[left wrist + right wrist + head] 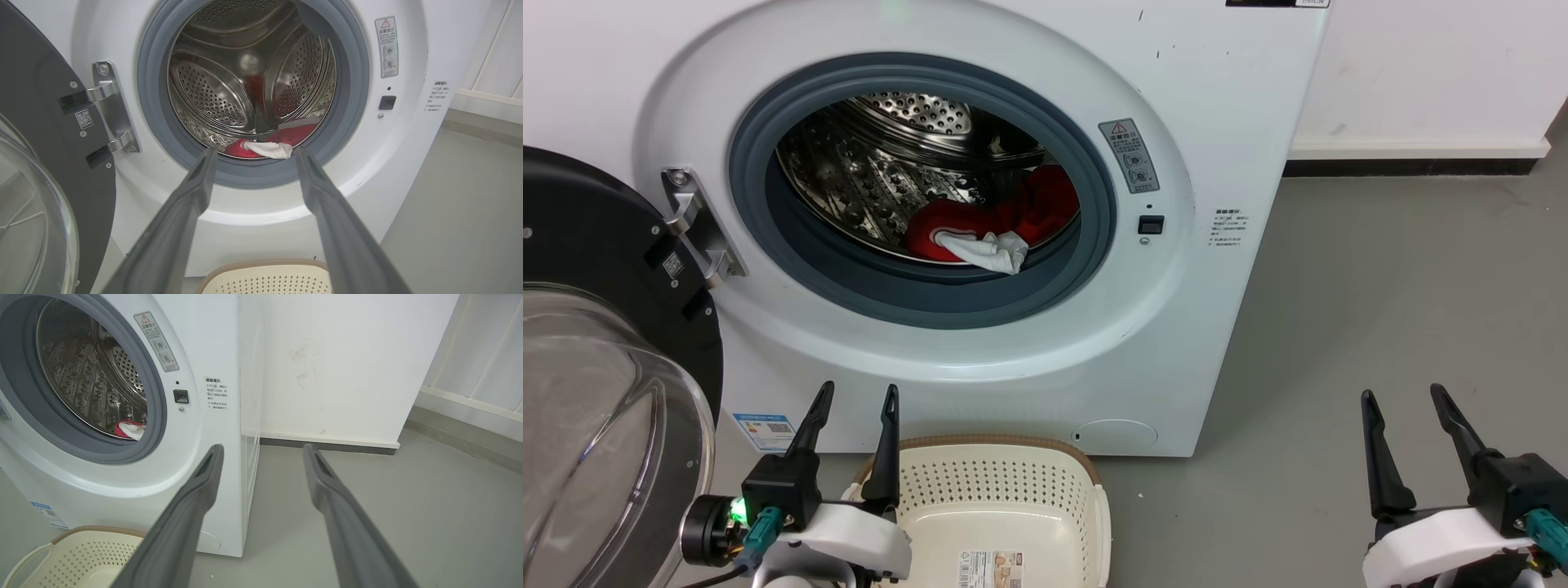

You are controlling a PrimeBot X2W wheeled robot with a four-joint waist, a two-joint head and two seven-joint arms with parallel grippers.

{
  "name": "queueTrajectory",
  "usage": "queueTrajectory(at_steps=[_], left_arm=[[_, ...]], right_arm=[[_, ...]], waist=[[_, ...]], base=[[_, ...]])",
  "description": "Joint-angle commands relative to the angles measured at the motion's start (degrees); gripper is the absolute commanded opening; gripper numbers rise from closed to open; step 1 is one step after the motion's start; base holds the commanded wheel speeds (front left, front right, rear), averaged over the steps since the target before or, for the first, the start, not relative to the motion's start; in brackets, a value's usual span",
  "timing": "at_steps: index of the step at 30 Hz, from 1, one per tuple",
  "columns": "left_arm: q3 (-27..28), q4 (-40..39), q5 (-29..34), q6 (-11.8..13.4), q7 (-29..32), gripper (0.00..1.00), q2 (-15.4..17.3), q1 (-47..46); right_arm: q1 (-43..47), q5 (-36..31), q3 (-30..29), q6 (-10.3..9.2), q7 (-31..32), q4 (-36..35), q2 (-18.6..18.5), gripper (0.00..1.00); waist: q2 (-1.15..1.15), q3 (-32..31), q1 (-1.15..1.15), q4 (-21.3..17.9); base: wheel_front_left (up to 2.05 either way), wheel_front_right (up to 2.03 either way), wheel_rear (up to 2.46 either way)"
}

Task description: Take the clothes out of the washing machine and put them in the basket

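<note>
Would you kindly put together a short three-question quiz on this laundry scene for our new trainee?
1. True or false: the washing machine has its glass door open.
2. Multiple choice: the red clothes lie A) in the steel drum, B) on the floor, C) draped over the door.
3. Short answer: which is right beside the basket, the left gripper or the right gripper?

Key: 1 true; 2 A; 3 left.
</note>
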Motion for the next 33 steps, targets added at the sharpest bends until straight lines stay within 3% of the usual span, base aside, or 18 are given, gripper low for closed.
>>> queueTrajectory(at_steps=[1, 21, 33], left_arm=[[0.11, 0.16, -0.11, 0.11, -0.16, 1.0, -0.05, -0.55], [1.08, 1.27, -0.04, 1.04, -0.16, 1.0, 0.07, -2.38], [3.1, 7.59, -1.91, 0.77, 3.34, 1.0, 3.85, -17.75]], right_arm=[[0.51, 0.2, -0.06, -0.02, -0.16, 0.1, -0.05, 1.0], [-1.66, -0.13, 0.56, -0.03, 0.02, 0.25, -0.05, 1.0], [-6.83, 1.22, 2.09, -0.03, -1.36, -0.67, -0.03, 1.0]], waist=[[0.0, 0.02, 0.0, 0.0], [0.0, 2.25, 0.0, -1.11], [0.0, 11.67, 0.0, -6.84]], base=[[0.0, 0.0, 0.0], [0.0, 0.0, 0.0], [0.0, 0.0, 0.0]])
